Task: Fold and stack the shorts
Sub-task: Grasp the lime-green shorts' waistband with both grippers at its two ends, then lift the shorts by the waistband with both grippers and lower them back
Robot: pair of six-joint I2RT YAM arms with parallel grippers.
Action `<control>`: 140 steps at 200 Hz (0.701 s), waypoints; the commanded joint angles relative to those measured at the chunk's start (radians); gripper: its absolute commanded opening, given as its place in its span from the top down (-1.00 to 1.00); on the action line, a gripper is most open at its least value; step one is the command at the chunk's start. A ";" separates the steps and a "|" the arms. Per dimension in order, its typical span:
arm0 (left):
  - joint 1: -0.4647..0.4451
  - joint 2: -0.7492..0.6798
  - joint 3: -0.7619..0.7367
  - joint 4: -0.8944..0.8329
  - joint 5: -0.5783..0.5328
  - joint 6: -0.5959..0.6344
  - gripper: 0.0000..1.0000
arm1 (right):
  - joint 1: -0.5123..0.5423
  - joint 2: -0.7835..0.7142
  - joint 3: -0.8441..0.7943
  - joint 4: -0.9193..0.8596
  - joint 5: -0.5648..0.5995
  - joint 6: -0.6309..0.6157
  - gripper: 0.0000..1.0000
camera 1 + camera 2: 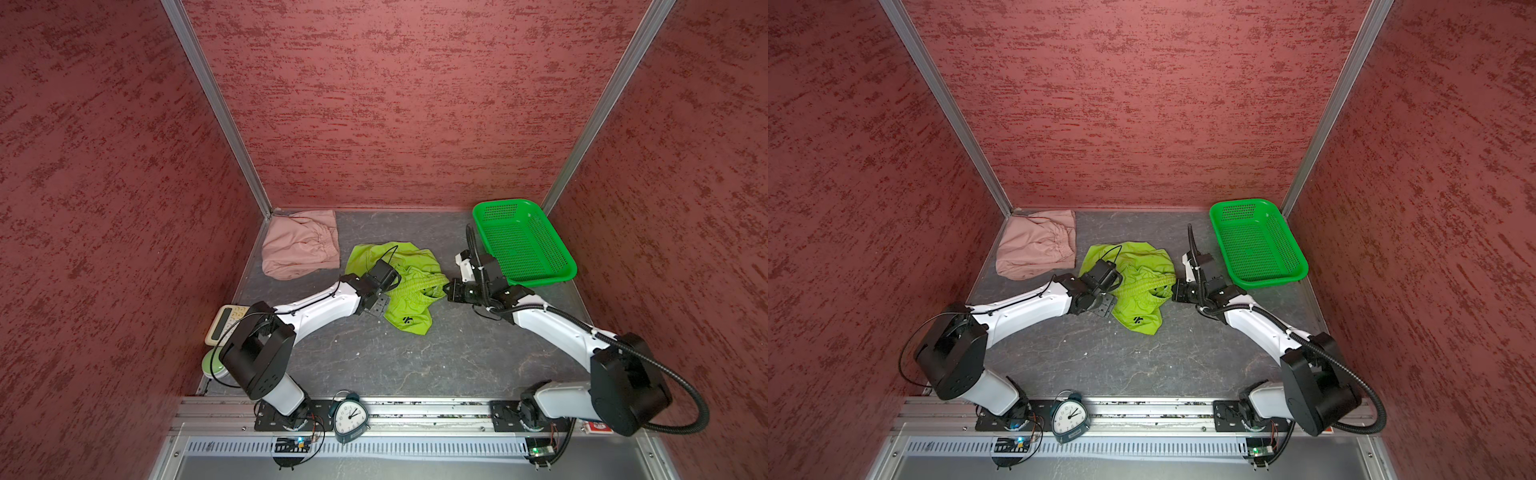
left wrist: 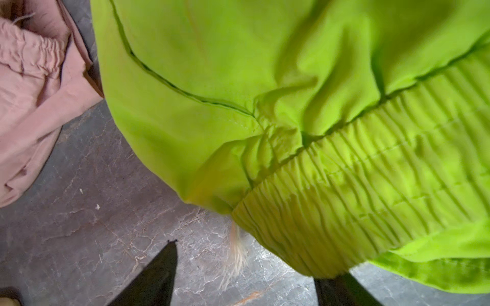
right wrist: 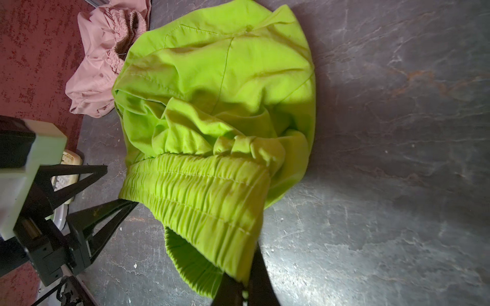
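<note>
Lime green shorts lie crumpled near the middle of the tabletop, a little toward its far edge. The small black logo faces up on the flap closest to the near edge. Their gathered waistband stretches across the heap between my two grippers.

My right gripper is clamped on one end of that waistband. In the right wrist view the ribbed cloth runs down into the pinch between my two dark fingers.

My left gripper stands at the other end with its jaws spread apart and nothing pinched. One finger hangs over bare tabletop, the other is partly hidden under the waistband's end, and the pale frayed drawstring tip dangles between them.

Both my arms rise from the rail along the near edge, elbows bowed outward. The forearms slant low and inward, so my wrists come at the shorts from either side.

Pink shorts lie bunched in the far left corner, close to the green pair, with a strip of tabletop between them in both top views. A green basket sits in the far right corner, just behind my right wrist. A clock stands on the near rail between my arm bases.
</note>
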 commanded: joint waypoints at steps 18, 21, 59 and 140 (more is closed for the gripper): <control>0.016 0.003 0.024 0.005 -0.032 0.003 0.44 | -0.012 -0.070 0.049 -0.030 0.033 -0.039 1.00; 0.018 0.000 0.029 0.002 -0.036 0.005 0.52 | -0.011 -0.073 0.055 -0.038 0.042 -0.046 1.00; 0.050 -0.050 0.178 -0.096 -0.121 0.096 1.00 | -0.012 -0.102 0.200 -0.196 0.184 -0.195 1.00; 0.087 -0.230 0.657 -0.264 -0.143 0.423 1.00 | -0.011 -0.157 0.525 -0.373 0.273 -0.482 1.00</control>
